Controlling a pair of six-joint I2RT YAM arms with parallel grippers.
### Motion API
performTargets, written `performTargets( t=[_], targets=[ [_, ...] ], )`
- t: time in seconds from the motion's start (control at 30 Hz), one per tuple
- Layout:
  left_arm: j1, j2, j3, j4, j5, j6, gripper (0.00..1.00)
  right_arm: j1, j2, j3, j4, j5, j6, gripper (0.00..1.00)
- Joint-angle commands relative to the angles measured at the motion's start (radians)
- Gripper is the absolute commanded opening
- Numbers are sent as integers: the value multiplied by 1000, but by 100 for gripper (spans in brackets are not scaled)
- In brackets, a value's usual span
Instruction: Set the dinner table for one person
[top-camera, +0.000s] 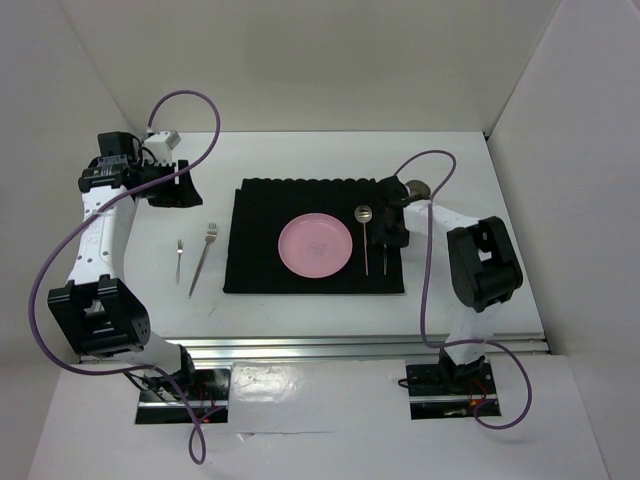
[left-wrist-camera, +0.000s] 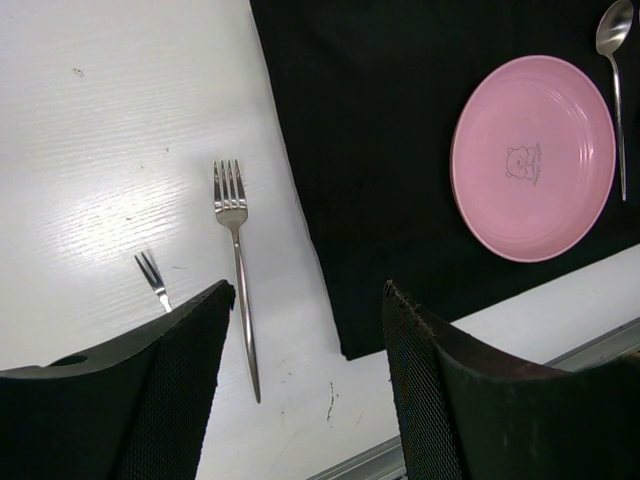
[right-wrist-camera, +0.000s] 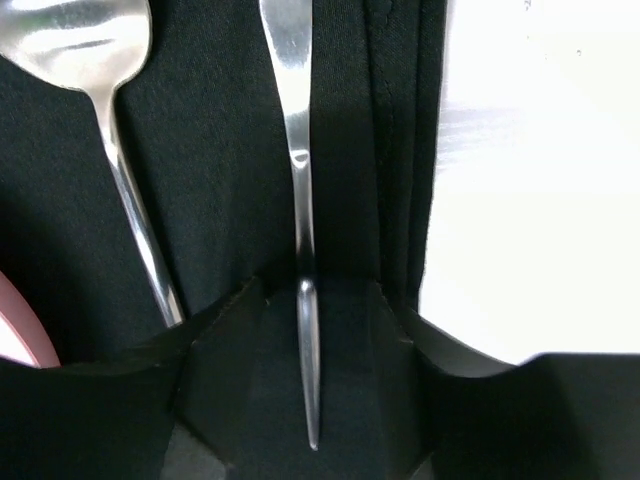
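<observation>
Table, white with a silver near rail, runs its long axis left to right beneath both end effectors. Left end effector hangs spread and empty, a small fork and a larger fork just ahead of it. Farther right, a pink plate on the black placemat bears a bear drawing with unreadable lettering. Right end effector, spread, straddles a slender silver utensil beside a spoon.

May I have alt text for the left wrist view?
A round pink plate lies on a black rectangular placemat, a silver spoon beside it. A large silver fork and small silver fork lie on the white tabletop past the open left gripper.
</observation>
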Motion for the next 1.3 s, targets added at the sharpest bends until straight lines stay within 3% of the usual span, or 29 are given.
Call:
performTargets(
  t=[0.0,0.2,0.3,0.47,0.73,0.97,1.07,1.1,1.13,1.27],
  targets=[
    [5,-31,19,0,22,32,69,0,-66,73,-64,58,18,55],
    [5,-21,19,0,22,32,69,-99,-173,228,-179,109,38,55],
    [5,-21,19,0,31,32,69,-217,-182,276,-158,28,38,56],
    [5,-12,19,0,9,32,69,-374,-43,418,-173,-69,47,58],
    [5,-32,-4,-11,-41,41,69,-383,233,653,-250,-47,18,50],
    [5,-41,-13,-11,-63,41,69,-383,210,531,-175,-63,18,45],
    [5,-32,-13,-11,-63,41,69,-383,210,492,-162,-63,18,27],
    [5,-32,-13,-11,-63,41,69,-383,210,492,-162,-72,18,4],
    [5,-32,-13,-11,-63,41,69,-383,200,492,-162,-63,18,0],
    [5,-32,-23,-1,-63,41,69,-290,175,567,-185,71,-40,0]
  ],
)
